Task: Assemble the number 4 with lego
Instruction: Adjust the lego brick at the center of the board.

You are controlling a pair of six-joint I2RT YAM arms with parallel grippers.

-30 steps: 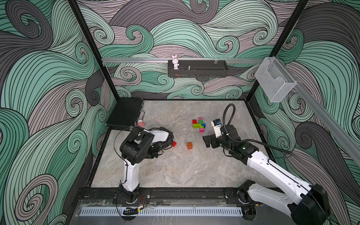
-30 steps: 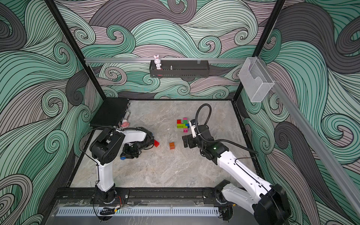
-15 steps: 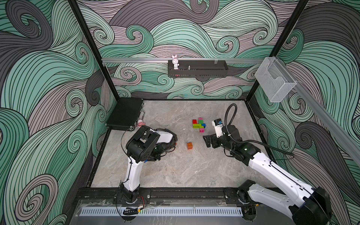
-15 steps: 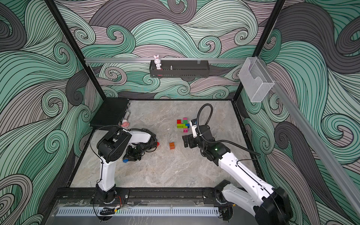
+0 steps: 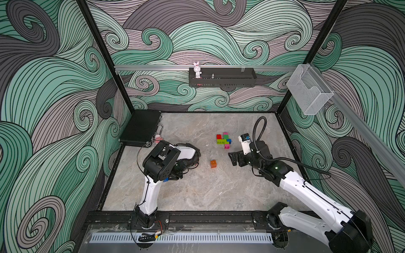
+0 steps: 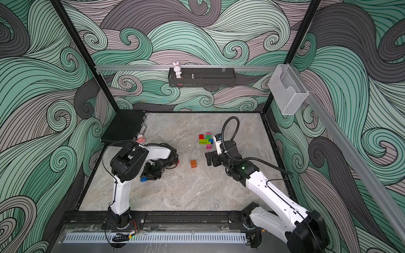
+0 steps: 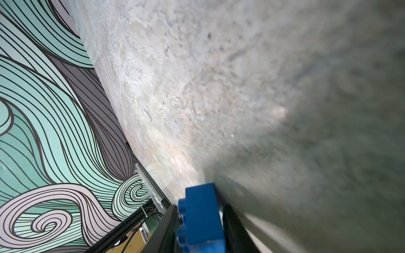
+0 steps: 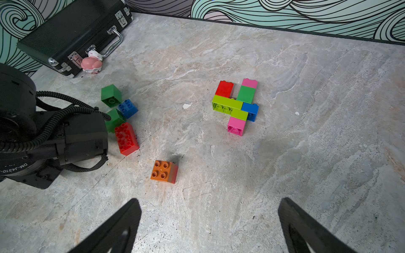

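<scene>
Left wrist view: blue brick [image 7: 201, 219] sits between the two black fingers of the left gripper [image 7: 199, 207], low over the desk [image 7: 219, 87]; cannot tell whether the jaws clamp it or stand slack. In a top view this brick [image 6: 143, 179] shows at that gripper's tip, toward the desk's left edge. Right gripper [image 8: 209, 199] is spread wide and empty, right of desk centre. Orange brick [image 8: 163, 170] lies alone near the middle. Joined cluster [image 8: 236, 105] of red, pink, dark green, lime and blue bricks lies flat nearer the far edge. Loose pile [image 8: 120, 114] of dark green, blue and red bricks lies beside the left arm. Black case [image 8: 72, 32] fills the far left corner, pink toy figure [image 8: 92, 63] just beside it.
</scene>
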